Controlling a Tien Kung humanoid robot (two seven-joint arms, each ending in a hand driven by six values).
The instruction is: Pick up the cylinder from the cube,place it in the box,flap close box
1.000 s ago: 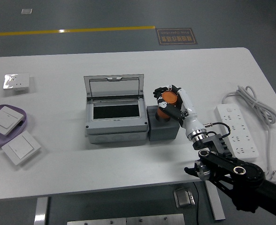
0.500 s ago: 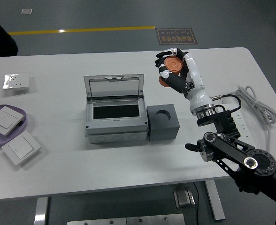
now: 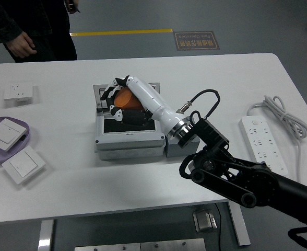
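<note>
My right hand point(image 3: 117, 99) is shut on the orange cylinder point(image 3: 126, 99) and holds it over the open grey box point(image 3: 126, 140), just above the box's dark inside. The white forearm point(image 3: 156, 109) crosses the box's right side and hides most of the raised clear lid point(image 3: 98, 89). The dark grey cube point(image 3: 170, 150) stands against the box's right side, mostly hidden behind my wrist. My left arm is out of view.
A purple plate point(image 3: 25, 137) with a white switch panel point(image 3: 3, 133) lies at the left, another panel point(image 3: 23, 163) in front of it. A white socket point(image 3: 19, 93) lies far left. A power strip point(image 3: 263, 144) with cable lies right. A person point(image 3: 33, 26) stands at the far left.
My right hand lifted the cylinder out of the cube, raised it, then carried it left over the open box. A person has come into view at the far left.
</note>
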